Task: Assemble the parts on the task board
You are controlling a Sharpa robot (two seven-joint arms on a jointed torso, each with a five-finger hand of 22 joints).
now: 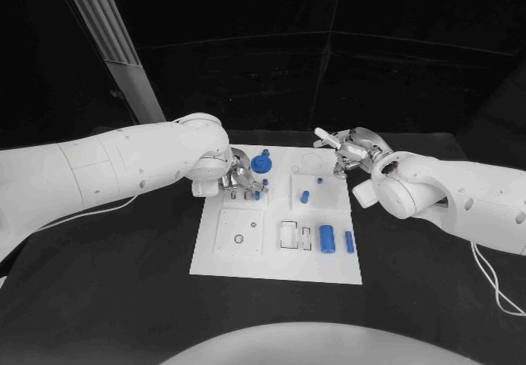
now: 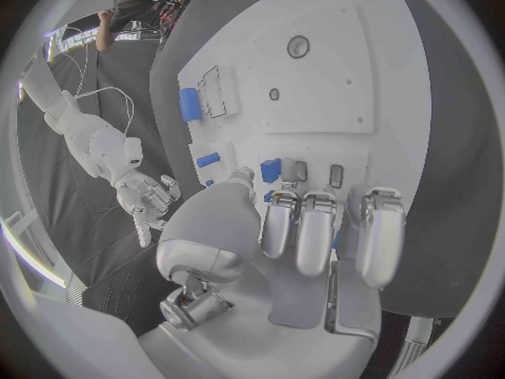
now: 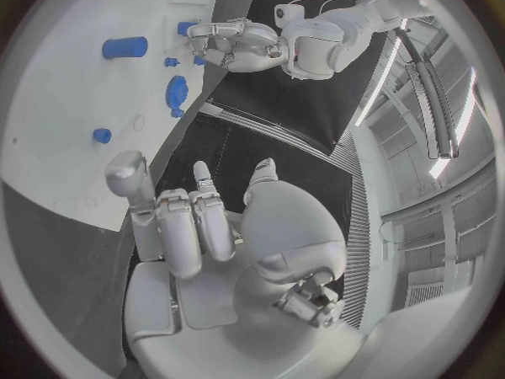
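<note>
White is what you see first: the task board [image 1: 225, 258] lies flat in the middle of the black table [image 1: 109, 304], and the blue parts are spread over it. You have the largest blue cylinder [image 1: 327, 238] lying near the board's near right corner, with a slimmer blue pin [image 1: 349, 242] just beside it toward the right edge. A small blue peg [image 1: 305, 197] sits at mid-board, and a blue gear [image 1: 261, 163] stands near the far edge, close to your left hand.

Your left hand [image 1: 243, 179] is down over the far left part of the board, fingers pointing at the surface. In the left wrist view its fingers [image 2: 316, 232] curl in together above a row of slots, and a small blue block [image 2: 270, 170] shows just past the fingertips; you cannot tell from these pictures whether the hand is gripping it or only hovering at it.

Your right hand [image 1: 349, 152] sits at the board's far right corner, raised off the surface. In the right wrist view its fingers [image 3: 194, 227] are loosely bent and apart, with nothing between them.
</note>
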